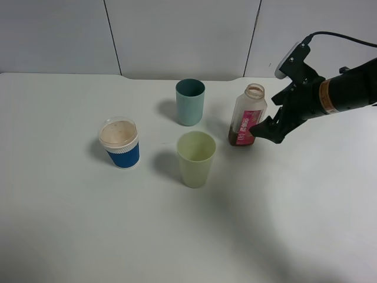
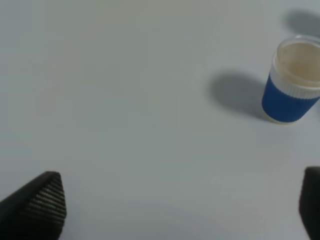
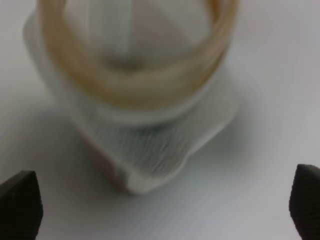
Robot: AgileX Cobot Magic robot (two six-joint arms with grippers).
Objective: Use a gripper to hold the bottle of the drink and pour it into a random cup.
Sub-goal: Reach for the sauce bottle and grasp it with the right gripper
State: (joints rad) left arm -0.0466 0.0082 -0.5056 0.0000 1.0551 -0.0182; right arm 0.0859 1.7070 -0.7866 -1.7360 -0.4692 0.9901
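The clear bottle (image 1: 247, 113) with a pink-red label stands upright on the white table, capless. A little brown drink (image 1: 234, 139) sits at its bottom. My right gripper (image 1: 260, 128) is at the bottle's right side, at label height. In the right wrist view the bottle (image 3: 140, 100) fills the frame, seen from above and blurred. The right gripper (image 3: 162, 202) is open, with its fingertips (image 3: 20, 202) wide apart and not touching the bottle. The pale yellow-green cup (image 1: 196, 158) stands empty, left of and in front of the bottle. My left gripper (image 2: 175, 205) is open and empty over bare table.
A teal tumbler (image 1: 190, 101) stands behind the yellow-green cup, left of the bottle. A blue paper cup (image 1: 119, 143) with a white rim stands at the left, and also shows in the left wrist view (image 2: 292, 82). The table's far edge meets a grey wall.
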